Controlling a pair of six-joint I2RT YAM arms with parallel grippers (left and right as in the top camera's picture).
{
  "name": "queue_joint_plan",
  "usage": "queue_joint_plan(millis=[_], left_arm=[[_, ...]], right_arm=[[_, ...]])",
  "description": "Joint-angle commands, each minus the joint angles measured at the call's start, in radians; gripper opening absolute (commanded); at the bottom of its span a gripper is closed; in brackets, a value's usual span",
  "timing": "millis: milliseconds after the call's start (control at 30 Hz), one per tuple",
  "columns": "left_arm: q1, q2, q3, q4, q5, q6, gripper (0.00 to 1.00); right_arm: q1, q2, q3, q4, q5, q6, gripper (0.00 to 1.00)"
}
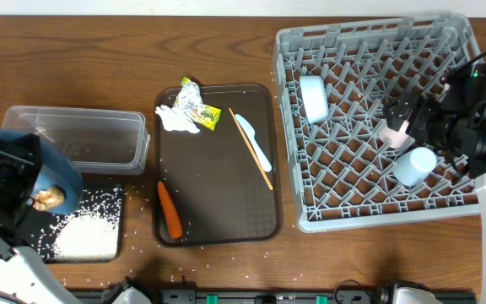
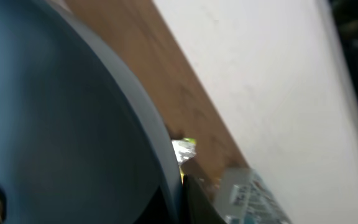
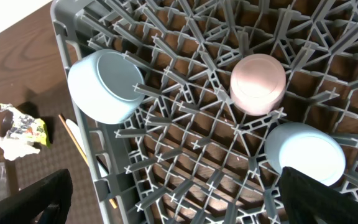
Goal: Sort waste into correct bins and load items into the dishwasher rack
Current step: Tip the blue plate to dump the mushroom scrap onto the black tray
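The right wrist view shows the right gripper (image 3: 176, 186) spread wide, hovering over the rack (image 1: 353, 148) at 3 o'clock, which holds one bowl (image 3: 104, 87), one pink cup (image 3: 258, 84) and one blue cup (image 3: 304, 152). Overhead, the left gripper (image 1: 11, 181) at 8 o'clock clamps the tilted plate (image 1: 64, 173). One lump (image 1: 49, 198) lies on the plate, above the rice (image 1: 83, 236) in the black tray (image 1: 112, 203).

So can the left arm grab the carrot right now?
Probably not yet. The left gripper seems busy holding the blue plate over the black tray. The carrot itself lies uncovered on the brown tray.
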Motion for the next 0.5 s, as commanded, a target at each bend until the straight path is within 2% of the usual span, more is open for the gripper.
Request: queue_joint_plan(millis=[0, 133, 300, 400, 467], left_arm=[[0.090, 0.032, -0.034, 0.005, 0.319, 0.134, 0.06], [0.216, 0.070, -0.111, 0.014, 0.540, 0.320, 0.06], [0.347, 0.084, -0.225, 0.010, 0.731, 0.485, 0.06], [0.427, 0.076, -0.296, -0.021, 0.747, 0.615, 0.06], [0.473, 0.075, -0.335, -0.037, 0.747, 0.660, 0.06]], right_arm=[[-0.003, -0.001, 0.005, 0.006, -0.005, -0.005, 0.99], [-0.003, -0.001, 0.005, 0.010, -0.006, -0.004, 0.99], [-0.003, -0.001, 0.005, 0.006, -0.008, -0.005, 0.99], [-0.003, -0.001, 0.005, 0.006, -0.008, -0.005, 0.99], [-0.003, -0.001, 0.005, 0.006, -0.008, -0.005, 0.99]])
